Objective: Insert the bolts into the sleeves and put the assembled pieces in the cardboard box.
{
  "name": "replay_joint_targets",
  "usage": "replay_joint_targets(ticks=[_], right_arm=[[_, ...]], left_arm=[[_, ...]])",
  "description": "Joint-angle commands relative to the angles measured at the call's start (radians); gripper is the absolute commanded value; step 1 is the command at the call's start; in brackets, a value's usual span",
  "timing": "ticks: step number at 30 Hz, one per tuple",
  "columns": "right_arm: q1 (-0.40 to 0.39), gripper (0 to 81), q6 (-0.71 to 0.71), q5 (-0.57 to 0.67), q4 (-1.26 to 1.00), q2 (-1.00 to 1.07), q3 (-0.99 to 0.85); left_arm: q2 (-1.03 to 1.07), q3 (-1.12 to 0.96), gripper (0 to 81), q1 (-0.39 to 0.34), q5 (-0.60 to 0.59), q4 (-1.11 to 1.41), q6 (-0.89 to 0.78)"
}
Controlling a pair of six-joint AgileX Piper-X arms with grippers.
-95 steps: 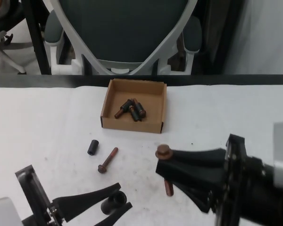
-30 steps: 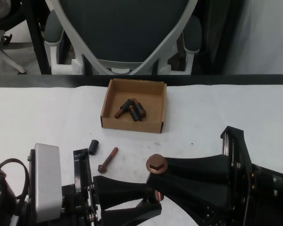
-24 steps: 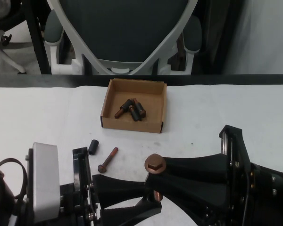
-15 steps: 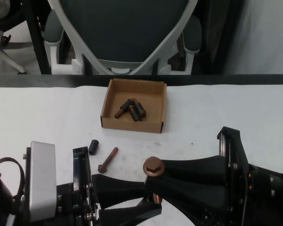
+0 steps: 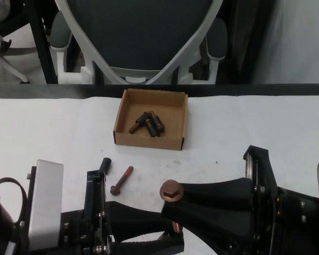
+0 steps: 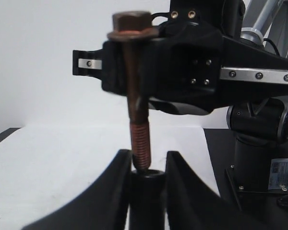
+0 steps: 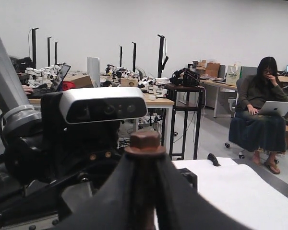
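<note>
At lower left, the left gripper [image 6: 148, 157] has moved rightward above the bench, clamped on a short black cylindrical sleeve [image 6: 146, 191] held upright. The right gripper [image 5: 173, 206], pinching a copper-coloured hex-head bolt [image 6: 134, 96], has eased leftward. Its threaded tip now sits at the sleeve's mouth, so insertion looks about to begin. At upper centre, the brown cardboard box [image 5: 149, 139] holds a few dark assembled pieces [image 5: 150, 123].

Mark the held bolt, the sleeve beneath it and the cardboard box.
held bolt [image 6: 140, 143], left wrist view, threaded end of shank
sleeve [image 6: 147, 191], left wrist view, wall below its rim
cardboard box [image 5: 149, 139], high view, front wall
</note>
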State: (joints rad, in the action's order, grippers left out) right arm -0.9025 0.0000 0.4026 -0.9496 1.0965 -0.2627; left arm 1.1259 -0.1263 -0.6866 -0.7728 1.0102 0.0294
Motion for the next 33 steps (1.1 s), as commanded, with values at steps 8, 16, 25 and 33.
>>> replay_joint_targets(ticks=[8, 16, 25, 33], right_arm=[[0.001, 0.2, -0.006, 0.000, -0.005, -0.009, -0.008], [0.001, 0.2, 0.000, 0.000, -0.009, -0.009, -0.008], [0.001, 0.2, 0.000, 0.000, -0.013, -0.009, -0.008], [0.001, 0.2, 0.000, 0.000, -0.005, -0.009, -0.008]], left_arm=[[-0.002, -0.010, 0.8, -0.004, -0.052, 0.161, -0.055], [-0.002, -0.010, 0.8, -0.014, -0.102, 0.169, -0.075], [-0.002, -0.013, 0.8, -0.072, -0.082, 0.177, -0.066], [-0.002, -0.013, 0.8, -0.072, -0.043, 0.184, -0.046]])
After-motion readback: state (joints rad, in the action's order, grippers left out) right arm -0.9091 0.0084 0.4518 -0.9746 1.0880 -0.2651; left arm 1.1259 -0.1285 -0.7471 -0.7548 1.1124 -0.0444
